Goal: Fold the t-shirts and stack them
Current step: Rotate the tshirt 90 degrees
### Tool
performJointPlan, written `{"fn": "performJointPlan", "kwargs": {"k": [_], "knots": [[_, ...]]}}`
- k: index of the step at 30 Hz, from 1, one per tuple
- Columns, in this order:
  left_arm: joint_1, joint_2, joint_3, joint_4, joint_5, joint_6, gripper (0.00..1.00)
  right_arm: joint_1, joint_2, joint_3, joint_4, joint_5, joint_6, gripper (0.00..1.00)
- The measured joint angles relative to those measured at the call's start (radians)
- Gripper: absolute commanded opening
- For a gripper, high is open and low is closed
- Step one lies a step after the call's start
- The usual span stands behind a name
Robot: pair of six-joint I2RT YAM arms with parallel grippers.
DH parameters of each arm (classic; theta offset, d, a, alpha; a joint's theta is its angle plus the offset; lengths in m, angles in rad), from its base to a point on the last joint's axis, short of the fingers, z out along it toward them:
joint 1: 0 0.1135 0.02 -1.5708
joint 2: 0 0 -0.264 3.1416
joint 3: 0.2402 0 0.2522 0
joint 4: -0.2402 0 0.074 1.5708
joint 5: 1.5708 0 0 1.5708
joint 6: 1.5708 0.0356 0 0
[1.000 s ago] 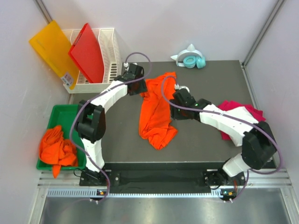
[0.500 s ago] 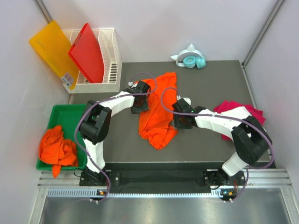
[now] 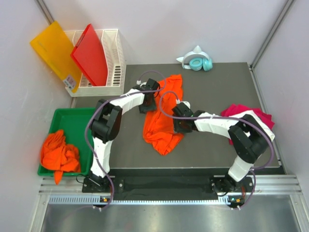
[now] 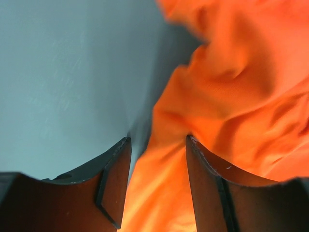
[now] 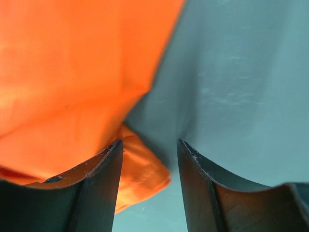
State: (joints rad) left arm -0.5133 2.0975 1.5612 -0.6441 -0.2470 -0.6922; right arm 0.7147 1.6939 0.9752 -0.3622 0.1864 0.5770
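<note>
Drawn in nearer and closer together since a second ago: left end effector and right end effector, both now low at the orange t-shirt instead of up by its far end.

Left one: sits on the shirt's left edge, about halfway along. Fingers stand apart, with a fold of orange cloth running up through the gap and bare grey surface beside it. Clamps nothing.

Right one: sits at the shirt's right edge, toward the near end. Fingers likewise apart, with a corner of orange hem just beside one of them and grey surface showing between. Grips nothing either.

Orange t-shirt: lies crumpled lengthwise in the middle of the desk, narrower at the far end, bunched into a rounded lump at the near end.

Magenta t-shirt: lies at the right side of the desk, partly hidden under the right arm, well apart from both end effectors.

Heap of orange t-shirts: fills the near part of a green tray just left of the desk.

Far left: white basket holding a tilted red board, with a yellow board leaning beside it. Far edge of the desk: teal headphones. Pale walls on three sides.
</note>
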Motion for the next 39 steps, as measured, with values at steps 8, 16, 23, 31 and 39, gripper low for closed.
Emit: {"fn": "performJointPlan", "kwargs": {"k": [8, 16, 23, 31, 39], "knots": [[0.000, 0.118, 0.185, -0.024, 0.010, 0.035, 0.54, 0.117, 0.007, -0.006, 0.050, -0.080, -0.008, 0.49], [0.002, 0.211, 0.337, -0.042, 0.015, 0.060, 0.53, 0.240, 0.002, -0.035, 0.108, -0.205, 0.011, 0.49], [0.004, 0.172, 0.272, 0.018, 0.016, 0.055, 0.60, 0.251, -0.069, -0.064, -0.005, -0.172, 0.043, 0.56], [0.006, -0.042, 0.097, 0.024, -0.016, 0.066, 0.61, 0.033, -0.143, 0.268, -0.213, -0.048, -0.024, 0.57], [-0.011, -0.366, -0.150, 0.060, -0.036, 0.035, 0.55, -0.188, 0.083, 0.628, -0.208, 0.006, -0.085, 0.47]]}}
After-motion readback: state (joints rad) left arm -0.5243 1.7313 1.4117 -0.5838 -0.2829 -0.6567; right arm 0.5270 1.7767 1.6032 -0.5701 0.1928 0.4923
